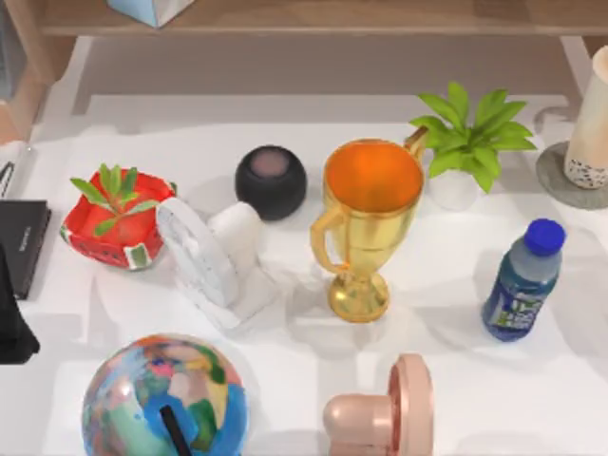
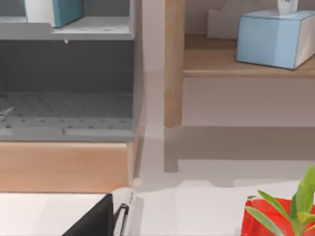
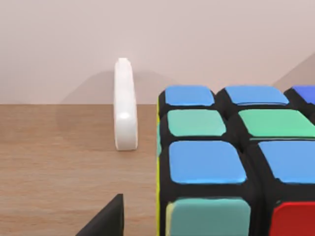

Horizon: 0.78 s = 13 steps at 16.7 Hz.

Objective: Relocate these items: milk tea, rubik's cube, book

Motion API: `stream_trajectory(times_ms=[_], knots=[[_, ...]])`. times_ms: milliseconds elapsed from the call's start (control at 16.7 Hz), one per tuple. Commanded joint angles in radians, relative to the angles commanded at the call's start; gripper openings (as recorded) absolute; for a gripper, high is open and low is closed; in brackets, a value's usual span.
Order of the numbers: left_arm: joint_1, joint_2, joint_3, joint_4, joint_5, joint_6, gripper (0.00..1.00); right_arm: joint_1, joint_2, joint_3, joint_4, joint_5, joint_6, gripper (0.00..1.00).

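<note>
Where top view ends at right edge, we see milk tea (image 1: 591, 119) cut off, standing on grey coaster (image 1: 560, 180) beside green plant (image 1: 470, 133). Rubik's cube (image 3: 236, 162) sits on wooden surface, very close to right wrist camera, partly out of frame. Dark corner (image 3: 106, 221) beside it is perhaps right gripper finger; finger state we cannot tell. Left arm (image 1: 14, 313) at table's left edge, finger state unclear.

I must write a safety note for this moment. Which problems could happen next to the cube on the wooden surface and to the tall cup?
1. The black-edged rubik's cube lies very near the right wrist camera on a wooden surface; a white curved piece stands beside it and could be bumped.
2. The tall cream-beige milk tea stands at the table's right edge, beside the leafy potted plant and blue-capped bottle; reaching in may topple them.
</note>
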Motion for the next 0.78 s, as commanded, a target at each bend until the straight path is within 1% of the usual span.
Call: stream_trajectory(times_ms=[360, 780], knots=[[0.000, 0.000, 0.000, 0.000, 0.000, 0.000, 1.00, -0.001, -0.003, -0.004, 0.001, 0.000, 0.000, 1.00], [0.000, 0.000, 0.000, 0.000, 0.000, 0.000, 1.00, 0.019, -0.115, -0.151, 0.036, 0.019, 0.001, 1.00]])
